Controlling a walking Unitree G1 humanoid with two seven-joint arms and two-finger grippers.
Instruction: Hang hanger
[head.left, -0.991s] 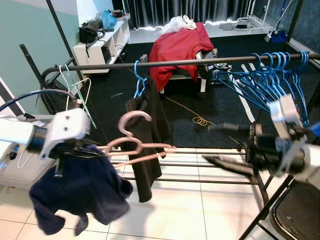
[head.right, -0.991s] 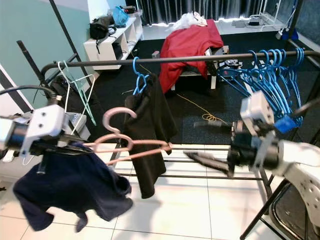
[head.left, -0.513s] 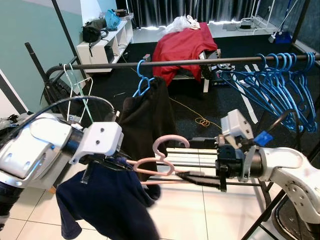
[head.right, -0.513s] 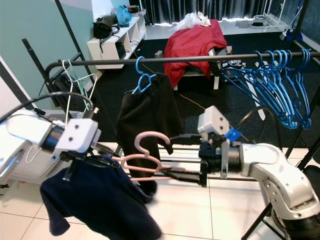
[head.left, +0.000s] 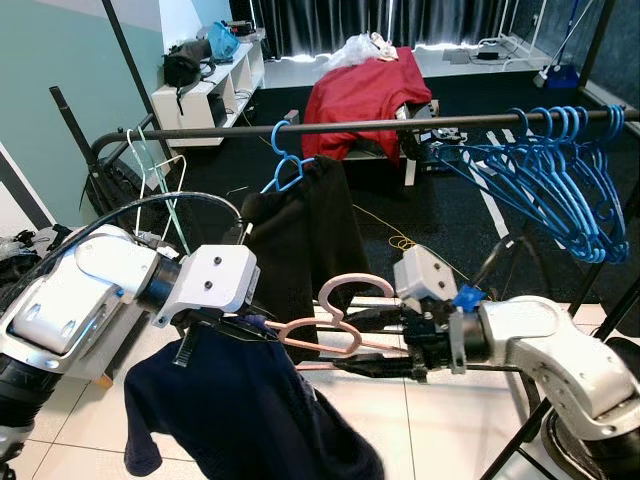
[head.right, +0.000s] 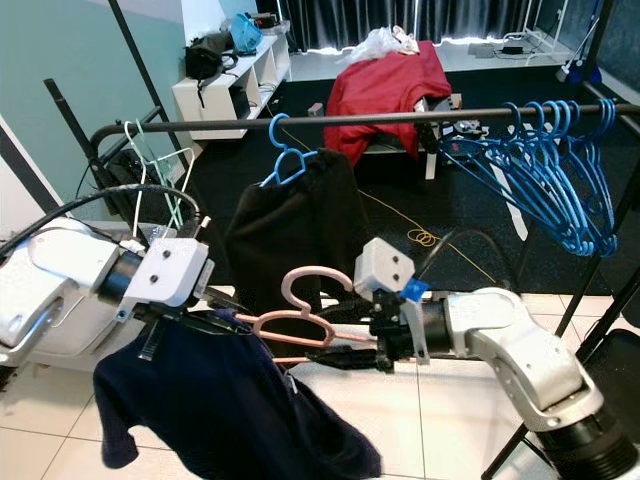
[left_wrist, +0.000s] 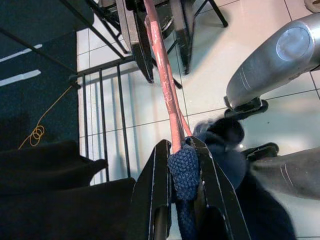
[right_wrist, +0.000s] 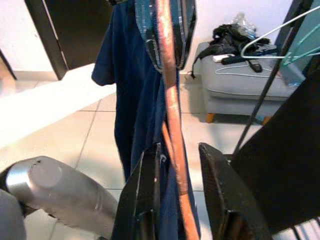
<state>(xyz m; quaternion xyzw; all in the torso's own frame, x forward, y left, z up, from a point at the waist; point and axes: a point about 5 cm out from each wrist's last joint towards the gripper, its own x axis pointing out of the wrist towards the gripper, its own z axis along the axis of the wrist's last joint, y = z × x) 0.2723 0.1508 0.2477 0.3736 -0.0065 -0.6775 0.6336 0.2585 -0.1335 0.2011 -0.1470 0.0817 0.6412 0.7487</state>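
Note:
A pink hanger (head.left: 335, 320) carries a navy garment (head.left: 230, 410) that droops below it. My left gripper (head.left: 225, 325) is shut on the hanger's near end and a fold of the navy fabric (left_wrist: 186, 170). My right gripper (head.left: 320, 360) reaches in from the right, and its open fingers (right_wrist: 150, 190) straddle the hanger bar (right_wrist: 170, 90) without closing on it. The hanger's hook stands upright below and in front of the black rail (head.left: 400, 123).
A black garment (head.left: 300, 230) hangs on a blue hanger on the rail, just behind the pink hook. Several blue hangers (head.left: 560, 170) crowd the rail's right end, and pale hangers (head.left: 150, 160) its left. Behind are a red cloth (head.left: 360, 90) and a white shelf (head.left: 205, 85).
My right gripper has slid left along the pink hanger, closer to the left gripper. The hanger and the navy garment have shifted slightly right.

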